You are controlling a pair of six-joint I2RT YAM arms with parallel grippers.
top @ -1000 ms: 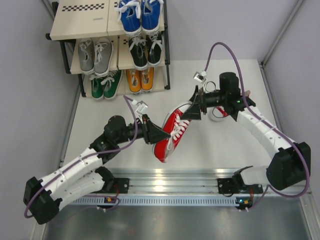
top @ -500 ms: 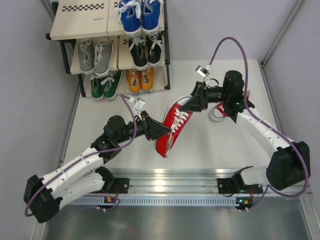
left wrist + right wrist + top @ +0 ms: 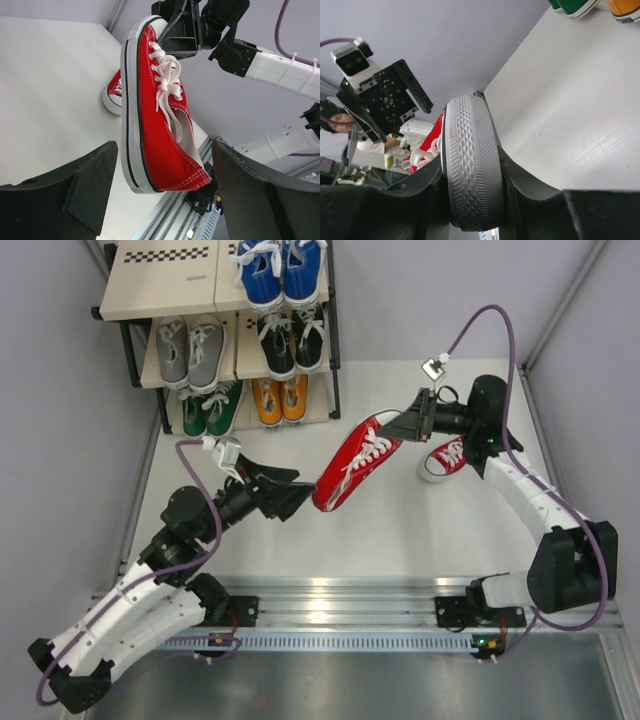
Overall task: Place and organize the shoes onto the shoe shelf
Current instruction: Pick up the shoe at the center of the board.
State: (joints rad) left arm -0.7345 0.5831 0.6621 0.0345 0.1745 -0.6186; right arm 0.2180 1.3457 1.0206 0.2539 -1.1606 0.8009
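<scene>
A red shoe [image 3: 355,462] hangs in the air over the table's middle, held by its white toe cap [image 3: 472,170] in my right gripper [image 3: 405,426], which is shut on it. My left gripper [image 3: 300,492] is open, its fingers standing wide on either side of the shoe's heel [image 3: 165,175] without touching it. The other red shoe [image 3: 442,457] lies on the table below the right arm. At the back left, the shoe shelf [image 3: 160,280] holds blue [image 3: 280,270], grey [image 3: 190,350], black [image 3: 292,340], green [image 3: 212,408] and orange [image 3: 280,398] pairs.
The left half of the shelf's top board is bare. A metal rail [image 3: 340,600] with the arm bases runs along the near table edge. Grey walls close in the table at left and right.
My left gripper has opened, let go of the red shoe's heel and drawn back to the left. The right gripper closed on the toe and has carried the shoe up and to the right.
</scene>
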